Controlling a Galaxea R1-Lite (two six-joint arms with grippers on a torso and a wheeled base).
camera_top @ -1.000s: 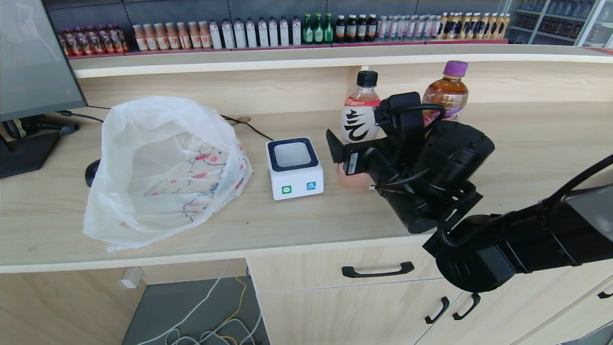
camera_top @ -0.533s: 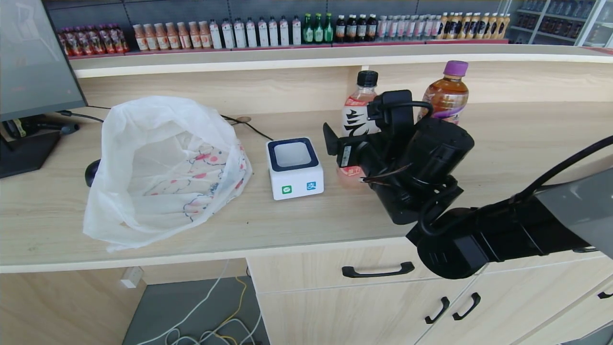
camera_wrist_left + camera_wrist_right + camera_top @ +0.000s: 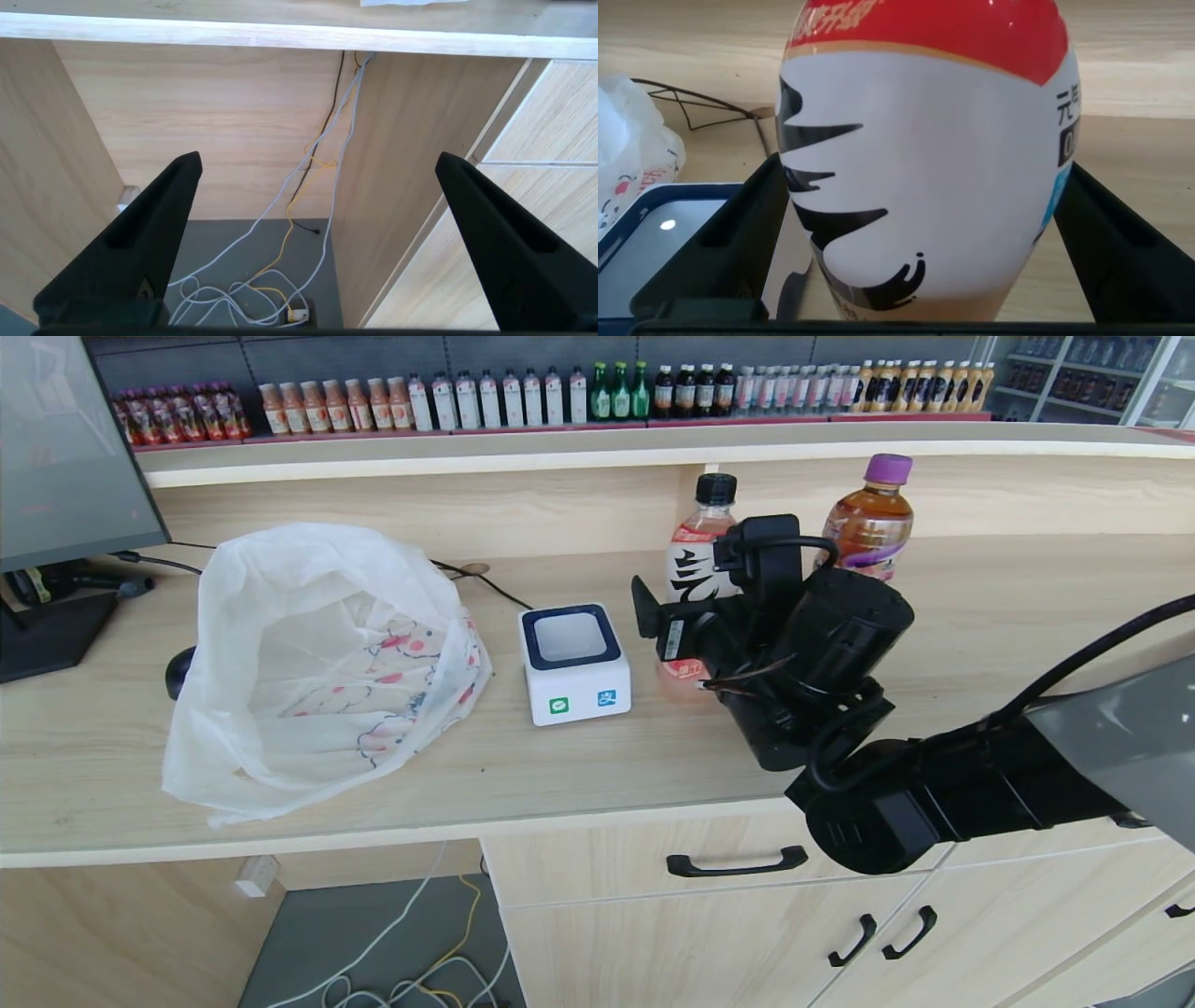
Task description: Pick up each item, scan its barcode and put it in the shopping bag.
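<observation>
The right hand (image 3: 691, 616) is spread wide around the lower body of the black-capped drink bottle (image 3: 702, 555), one finger just beside each flank. The bottle stands upright on the tabletop (image 3: 560, 756), near the white barcode scanner (image 3: 572, 661). A purple-capped tea bottle (image 3: 873, 523) stands upright beyond the arm. The open white shopping bag (image 3: 317, 653) slumps on the scanner's other side. The left hand (image 3: 318, 159) hangs below the tabletop, spread wide and holding nothing, above loose cables (image 3: 243, 289) on the floor.
</observation>
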